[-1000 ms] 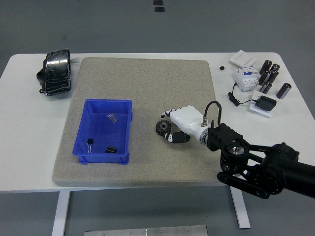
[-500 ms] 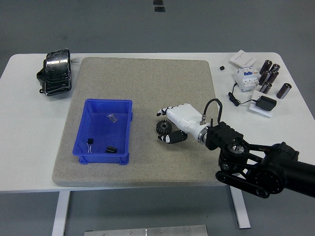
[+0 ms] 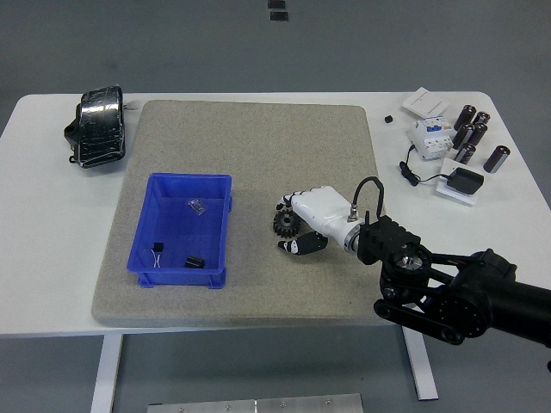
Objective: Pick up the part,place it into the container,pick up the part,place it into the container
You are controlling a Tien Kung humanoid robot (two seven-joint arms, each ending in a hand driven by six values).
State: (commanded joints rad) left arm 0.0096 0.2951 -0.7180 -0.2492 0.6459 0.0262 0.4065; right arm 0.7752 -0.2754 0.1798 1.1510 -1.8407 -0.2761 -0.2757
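A small black gear [image 3: 283,224] lies on the grey mat [image 3: 250,155], right of the blue bin [image 3: 146,225]. My right hand [image 3: 301,225], white with black fingertips, comes in from the lower right on its black arm [image 3: 439,288]. Its fingers curl around the gear from the right, with the thumb [image 3: 301,245] below it. The gear still rests on the mat. The bin holds two small dark parts [image 3: 195,261] and a small clear packet. My left hand is out of view.
A black wrapped object [image 3: 96,126] sits at the table's far left. At the far right are several dark cylinders [image 3: 472,133], a white breaker block [image 3: 430,133], a black adapter with cable [image 3: 463,181] and white cards [image 3: 424,101].
My right hand has shifted slightly left, closing its fingers closer around the gear. The gear has stayed in about the same place on the mat.
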